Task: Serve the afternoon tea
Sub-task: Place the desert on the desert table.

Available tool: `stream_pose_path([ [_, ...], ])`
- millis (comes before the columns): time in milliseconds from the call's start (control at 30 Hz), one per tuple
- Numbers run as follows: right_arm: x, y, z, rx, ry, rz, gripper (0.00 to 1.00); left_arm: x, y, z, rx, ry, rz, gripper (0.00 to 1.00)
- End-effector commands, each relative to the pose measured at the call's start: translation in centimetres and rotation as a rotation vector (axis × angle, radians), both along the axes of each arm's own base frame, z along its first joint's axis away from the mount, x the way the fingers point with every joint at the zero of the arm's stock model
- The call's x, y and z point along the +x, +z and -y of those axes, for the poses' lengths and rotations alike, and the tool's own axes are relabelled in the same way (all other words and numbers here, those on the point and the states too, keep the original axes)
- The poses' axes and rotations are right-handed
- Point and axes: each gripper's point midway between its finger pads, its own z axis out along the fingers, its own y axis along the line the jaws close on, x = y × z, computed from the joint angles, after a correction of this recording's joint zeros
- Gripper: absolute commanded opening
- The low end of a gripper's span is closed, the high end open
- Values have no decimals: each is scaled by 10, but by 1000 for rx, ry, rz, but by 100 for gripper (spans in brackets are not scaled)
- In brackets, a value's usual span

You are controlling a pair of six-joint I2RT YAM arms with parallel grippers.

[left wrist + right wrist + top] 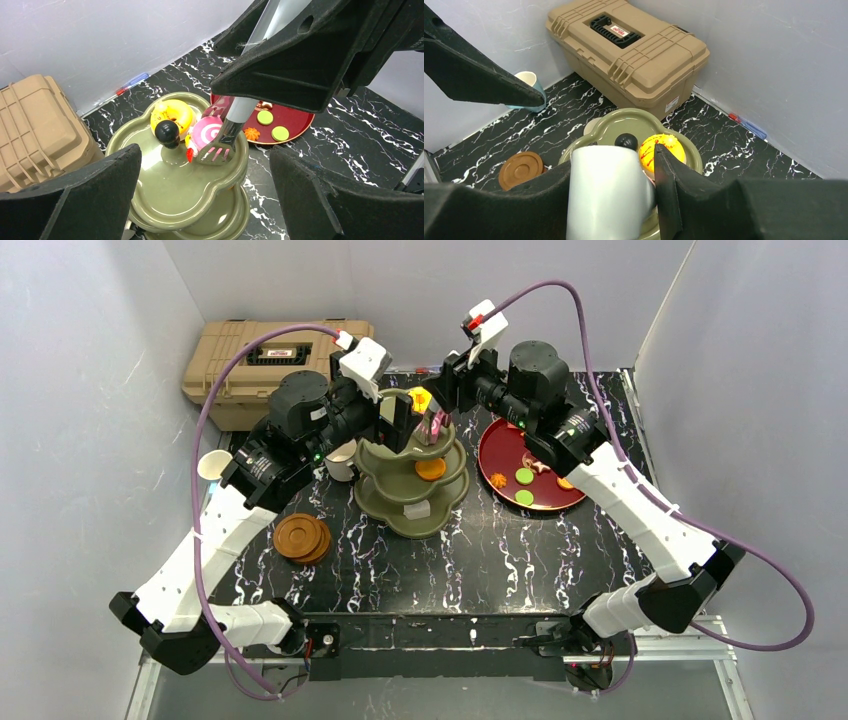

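Brown wooden saucers (pixel 303 537) sit stacked nearest the arms' bases, not yet paired with a cup, as two robot arms meet over the olive-green three-tier stand (pixel 385 502) at mid-table. The right gripper (pixel 611 195) is clamped on the handle of a silver slotted server (pixel 240 112). Its tines rest against a pink swirl pastry (pixel 210 132) on the top tier, just beside the black knob (pixel 167 133) and a yellow pastry (pixel 172 114), apparently so the sweet is delivered by utensil rather than by fingers. The left gripper (pixel 400 420), jaws spread wide and holding nothing, hovers by the same tier, seemingly ready to steady the stand. An orange pastry (pixel 431 469) lies on the middle tier. To the right, a dark-red plate (pixel 500 455) carries green pastries (pixel 524 476) awaiting transfer. Off to the left wait a white mug (pixel 342 462) and a white-and-blue cup (pixel 212 464). A tan toolbox (pixel 260 355) stands against the back wall.
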Motion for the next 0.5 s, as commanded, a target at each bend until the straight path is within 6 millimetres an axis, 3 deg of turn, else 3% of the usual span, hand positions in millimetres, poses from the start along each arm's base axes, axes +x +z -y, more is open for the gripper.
stream_pose_path([
  [0,-1,38,3,71,-13,98,46,-8,10,-4,-23,-14,27,98],
  [233,-4,45,6,86,-14,113,55,-10,-1,-2,-14,-33,10,98],
  [467,-6,46,8,88,-14,117,59,-12,3,0,-27,-44,13,98],
])
